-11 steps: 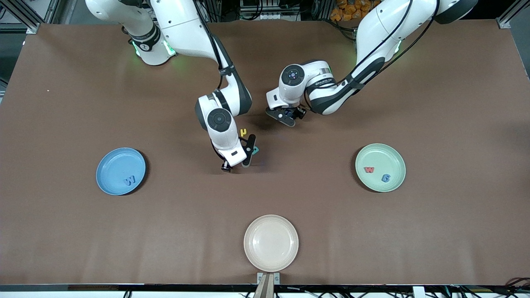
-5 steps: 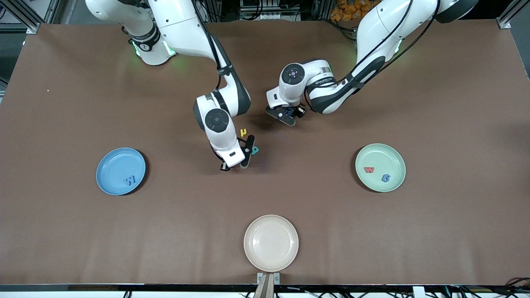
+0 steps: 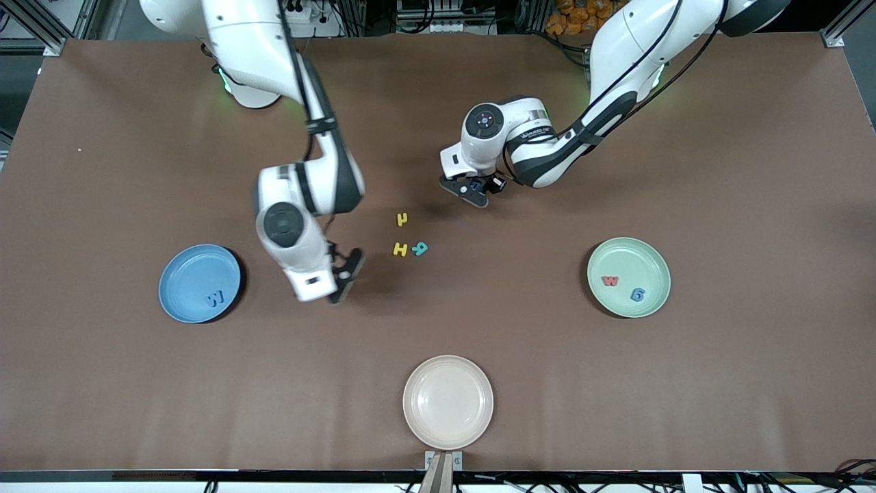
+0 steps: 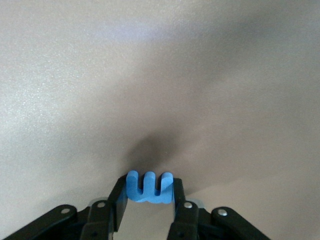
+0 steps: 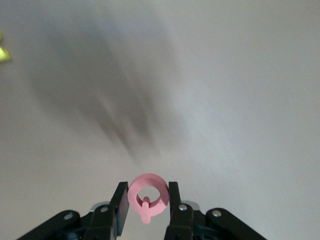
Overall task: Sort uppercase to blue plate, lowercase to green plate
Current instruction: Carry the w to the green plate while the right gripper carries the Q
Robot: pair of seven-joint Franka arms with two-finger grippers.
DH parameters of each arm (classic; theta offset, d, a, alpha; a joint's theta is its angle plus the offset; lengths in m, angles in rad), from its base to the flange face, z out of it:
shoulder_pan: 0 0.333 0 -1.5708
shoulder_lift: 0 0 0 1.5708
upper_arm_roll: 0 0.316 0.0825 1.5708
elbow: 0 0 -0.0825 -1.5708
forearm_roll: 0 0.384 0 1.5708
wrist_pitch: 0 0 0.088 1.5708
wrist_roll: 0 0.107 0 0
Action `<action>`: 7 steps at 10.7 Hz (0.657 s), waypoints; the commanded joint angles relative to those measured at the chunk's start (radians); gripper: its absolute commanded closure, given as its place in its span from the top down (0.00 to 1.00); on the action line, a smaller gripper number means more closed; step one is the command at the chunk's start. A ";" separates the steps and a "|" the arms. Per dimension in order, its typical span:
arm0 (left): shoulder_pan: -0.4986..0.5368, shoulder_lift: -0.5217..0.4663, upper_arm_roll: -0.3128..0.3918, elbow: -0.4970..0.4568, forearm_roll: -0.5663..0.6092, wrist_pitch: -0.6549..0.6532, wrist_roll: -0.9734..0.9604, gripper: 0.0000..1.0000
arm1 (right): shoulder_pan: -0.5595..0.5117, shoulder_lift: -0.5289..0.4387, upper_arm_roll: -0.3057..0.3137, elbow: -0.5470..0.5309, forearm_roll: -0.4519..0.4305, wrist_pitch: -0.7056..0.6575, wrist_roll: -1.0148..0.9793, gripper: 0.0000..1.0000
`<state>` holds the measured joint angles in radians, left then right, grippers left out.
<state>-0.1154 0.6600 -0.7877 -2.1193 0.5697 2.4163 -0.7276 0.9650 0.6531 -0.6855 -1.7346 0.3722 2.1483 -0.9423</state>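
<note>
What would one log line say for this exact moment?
left gripper: shut on blue foam m, over table | right gripper: shut on pink foam Q, near blue plate

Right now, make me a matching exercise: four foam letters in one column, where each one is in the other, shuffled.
Letters:
1. red w
2. pink Q
3. blue m
4. yellow H

Places:
A. in the left tool
B. on the bare table
C. in the green plate
D. in the right tool

Pairs: 1-C, 2-D, 3-A, 4-B
</note>
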 commanded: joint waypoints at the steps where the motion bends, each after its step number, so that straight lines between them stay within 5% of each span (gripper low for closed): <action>1: 0.020 -0.016 0.008 -0.019 0.035 0.009 -0.032 0.29 | 0.004 -0.029 -0.121 -0.026 0.014 -0.100 -0.018 0.00; 3: 0.045 -0.045 0.007 -0.016 0.035 0.003 -0.032 0.27 | -0.053 -0.021 -0.187 -0.028 0.014 -0.177 -0.016 0.00; 7: 0.152 -0.147 -0.031 -0.010 0.019 -0.019 -0.021 0.27 | -0.251 -0.007 -0.180 -0.029 0.013 -0.234 -0.058 0.00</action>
<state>-0.0138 0.5863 -0.7903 -2.1084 0.5702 2.4144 -0.7304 0.7447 0.6499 -0.8757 -1.7544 0.3718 1.9262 -0.9877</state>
